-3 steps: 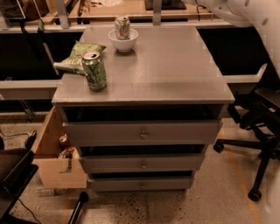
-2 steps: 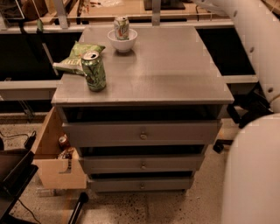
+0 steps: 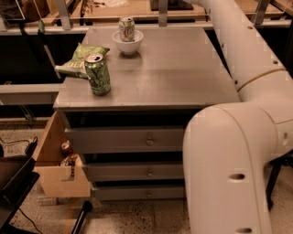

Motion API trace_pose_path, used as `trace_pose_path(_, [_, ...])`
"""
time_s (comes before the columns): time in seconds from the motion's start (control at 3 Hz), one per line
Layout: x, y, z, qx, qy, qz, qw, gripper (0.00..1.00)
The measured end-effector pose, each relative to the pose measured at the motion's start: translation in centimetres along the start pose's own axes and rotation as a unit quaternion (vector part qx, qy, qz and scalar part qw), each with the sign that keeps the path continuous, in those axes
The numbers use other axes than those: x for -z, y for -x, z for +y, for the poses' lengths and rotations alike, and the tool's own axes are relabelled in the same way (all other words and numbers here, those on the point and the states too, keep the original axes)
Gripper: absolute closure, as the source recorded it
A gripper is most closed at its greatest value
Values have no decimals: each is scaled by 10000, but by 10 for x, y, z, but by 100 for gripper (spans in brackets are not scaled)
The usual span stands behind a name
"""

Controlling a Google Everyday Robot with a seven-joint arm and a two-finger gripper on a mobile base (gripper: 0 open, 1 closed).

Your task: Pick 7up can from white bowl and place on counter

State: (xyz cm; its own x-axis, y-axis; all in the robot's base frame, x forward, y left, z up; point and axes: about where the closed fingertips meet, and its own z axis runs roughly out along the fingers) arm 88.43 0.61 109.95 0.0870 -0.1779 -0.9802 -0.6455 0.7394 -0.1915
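Okay, arm [image 3: 229, 169]: fat white link filling the near right corner, in front of the cabinet's right side; a slimmer white link climbs from it over the counter's right edge to the top of the frame.
jaws: off the top edge where the arm runs out, so can't tell if they're wide, narrow or holding anything.
floor [image 3: 137, 219]: speckled, pale, with a black pole end lying on it at lower left.
wooden box [image 3: 59, 176]: light wood, open top, standing on the floor by the cabinet's left side; a small red can [image 3: 67, 147] sits inside with other bits I can't make out.
drawers [image 3: 128, 139]: three grey fronts stacked, each with a small round knob, all a bit ajar with dark gaps above them.
counter [image 3: 174, 68]: flat grey square top, bare on the right half.
green can [image 3: 97, 73]: dark green patterned, upright near the front left corner, tab end up.
chip bag [image 3: 82, 59]: green, crumpled, lying flat just behind the green can, touching or nearly touching it.
white bowl [image 3: 127, 43]: small, plain, at the back of the counter left of centre, well apart from the green can.
7up can [image 3: 127, 28]: pale with green print, standing upright inside the white bowl, sticking up well above the rim.
wooden bench [image 3: 114, 11]: light wood, right behind the counter, with metal posts [image 3: 63, 13].
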Motion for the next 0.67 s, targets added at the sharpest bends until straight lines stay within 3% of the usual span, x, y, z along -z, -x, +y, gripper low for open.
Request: trace_pose_path(0.67, [-58,-19,38,-371,517,-45,9980,0])
